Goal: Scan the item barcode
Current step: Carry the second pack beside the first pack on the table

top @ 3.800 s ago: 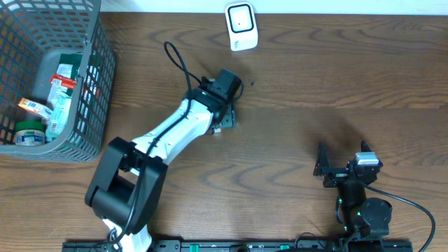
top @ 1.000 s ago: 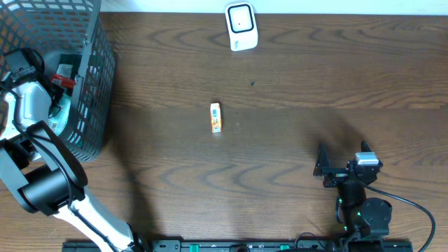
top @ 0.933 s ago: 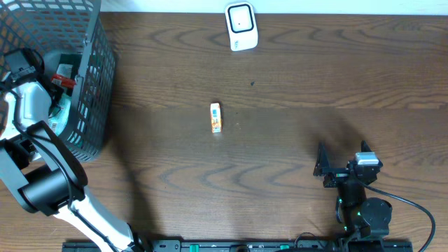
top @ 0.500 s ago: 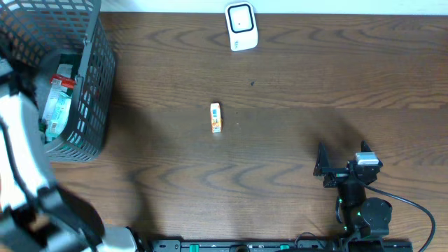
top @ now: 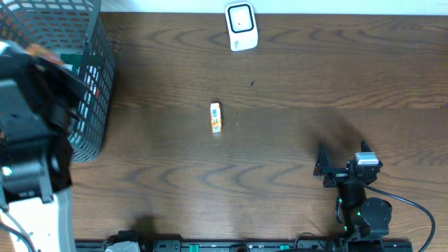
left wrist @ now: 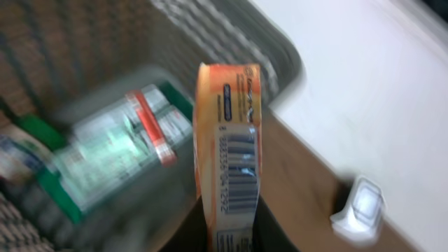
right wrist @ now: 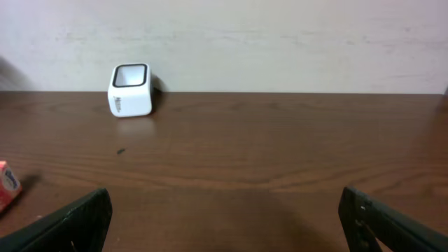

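Orange packet (left wrist: 227,154) up from basket (top: 92,105)

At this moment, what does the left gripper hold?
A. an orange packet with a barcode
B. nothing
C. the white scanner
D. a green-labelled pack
A: in the left wrist view the left gripper is closed on the orange packet, barcode facing the camera, above the basket, while the white scanner stands apart on the table.

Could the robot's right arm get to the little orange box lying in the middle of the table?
Probably yes. The right gripper is open and empty, and only bare table lies between it and the little orange box. Whether the arm stretches that far is unclear.
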You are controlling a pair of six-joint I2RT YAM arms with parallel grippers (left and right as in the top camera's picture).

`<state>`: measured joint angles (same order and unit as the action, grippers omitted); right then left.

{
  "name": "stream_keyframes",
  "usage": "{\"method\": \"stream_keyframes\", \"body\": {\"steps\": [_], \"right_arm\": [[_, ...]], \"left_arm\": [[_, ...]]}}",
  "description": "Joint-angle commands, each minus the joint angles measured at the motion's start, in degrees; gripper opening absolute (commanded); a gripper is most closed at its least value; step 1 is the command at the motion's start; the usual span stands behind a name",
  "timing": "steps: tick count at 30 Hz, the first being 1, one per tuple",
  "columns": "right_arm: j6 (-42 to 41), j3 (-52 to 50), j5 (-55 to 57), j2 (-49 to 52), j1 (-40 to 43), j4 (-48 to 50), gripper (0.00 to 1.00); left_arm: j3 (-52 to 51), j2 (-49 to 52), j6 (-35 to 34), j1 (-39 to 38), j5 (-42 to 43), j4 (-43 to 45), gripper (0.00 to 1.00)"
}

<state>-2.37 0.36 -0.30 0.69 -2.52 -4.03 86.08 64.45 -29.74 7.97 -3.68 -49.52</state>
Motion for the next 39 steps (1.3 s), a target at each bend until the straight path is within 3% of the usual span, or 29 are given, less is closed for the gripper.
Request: {"method": "stream_keyframes", "body": {"steps": [1, 8, 13, 26, 39], "right_arm": [[0.3, 0.0, 0.0, -0.3, 0.2, -0.2, 0.99], [0.3, 0.0, 0.0, -0.3, 0.2, -0.2, 0.99], [0.3, 0.0, 0.0, -0.3, 0.2, -0.2, 0.99], [0.3, 0.0, 0.0, -0.3, 0.2, -0.2, 0.99], [0.3, -0.1, 0.0, -0.3, 0.2, -0.2, 0.99]], "left_arm": [[-1.2, 0.2, 1.4, -7.4, 1.6, -2.9, 0.08], [-11.2, 5.7, 3.2, -20.9, -0.7, -2.1, 0.08], [-16.0, 13.2, 5.4, -25.2, -0.8, 2.1, 0.08], [-17.2, 28.7, 5.6, -26.7, 2.7, 7.8, 0.08], [-24.6, 30.7, 7.6, -30.2, 3.1, 23.7, 0.08]]}}
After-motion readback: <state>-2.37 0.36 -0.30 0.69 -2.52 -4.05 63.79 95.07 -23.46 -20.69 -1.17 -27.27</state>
